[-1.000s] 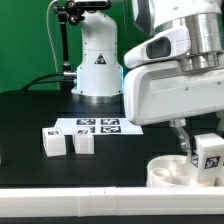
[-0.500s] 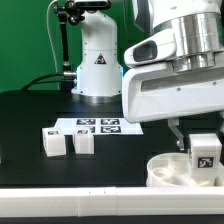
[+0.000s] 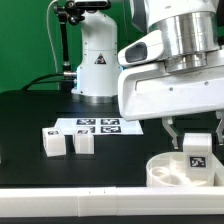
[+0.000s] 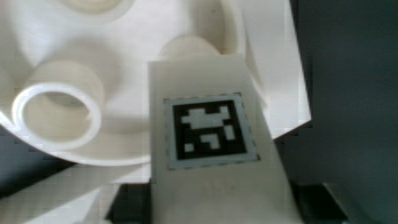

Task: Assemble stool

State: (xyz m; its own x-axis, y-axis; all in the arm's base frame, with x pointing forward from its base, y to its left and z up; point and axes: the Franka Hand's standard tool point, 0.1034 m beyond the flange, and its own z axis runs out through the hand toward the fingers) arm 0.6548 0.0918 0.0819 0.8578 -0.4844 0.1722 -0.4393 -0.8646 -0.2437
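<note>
The claw (image 3: 195, 134) is gripping a leg (image 3: 197, 150) upright over the seat (image 3: 163, 172), while a second leg (image 3: 53, 141) and a third leg (image 3: 84, 142) are standing on the worktop (image 3: 30, 115)

The claw (image 3: 196, 138) grips a white leg (image 3: 197, 155) upright over the round seat (image 3: 165, 172), two more legs (image 3: 53, 142) standing close together.
</note>
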